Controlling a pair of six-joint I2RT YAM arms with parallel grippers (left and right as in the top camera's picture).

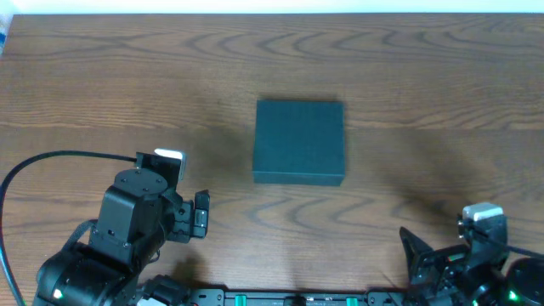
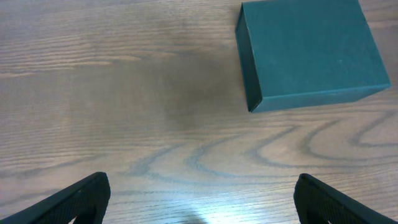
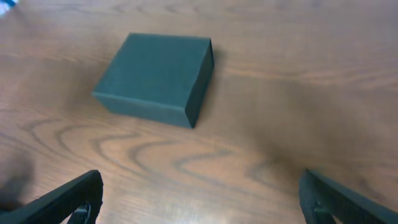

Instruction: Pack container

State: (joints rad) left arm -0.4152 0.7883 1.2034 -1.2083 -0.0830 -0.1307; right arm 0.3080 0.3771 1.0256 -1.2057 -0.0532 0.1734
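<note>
Wood-grain table [image 1: 85, 85] fills the overhead view, brown with dark swirling grain, and a pale strip [image 1: 272, 6] runs along its far edge. Shadows soften the wood to either side of the middle.

At the near left corner sits the left arm [image 1: 127, 217], the biggest thing on the surface, black and bulky, with a white camera block [image 1: 168, 157] on its wrist. A black cable [image 1: 25, 170] loops out from it toward the left edge. The right arm [image 1: 493, 272] is at the near right corner, mostly cut off by the near edge, with its own white block [image 1: 482, 212] on top.

The container [image 1: 299, 141] lies flat near the middle of the table, dark teal-green and matte, its lid down. From the left wrist it shows in the upper right [image 2: 314, 50], with two side walls in view; from the right wrist it shows in the upper left [image 3: 155, 74], turned corner-on. It is well apart from both arms and nothing touches it.

The left gripper [image 2: 202, 199] is released: its two black fingers stand wide apart over bare wood, with nothing between them. In the overhead view it [image 1: 197, 214] points down at the table. The right gripper [image 3: 199, 199] is likewise spread wide and grasps nothing.
</note>
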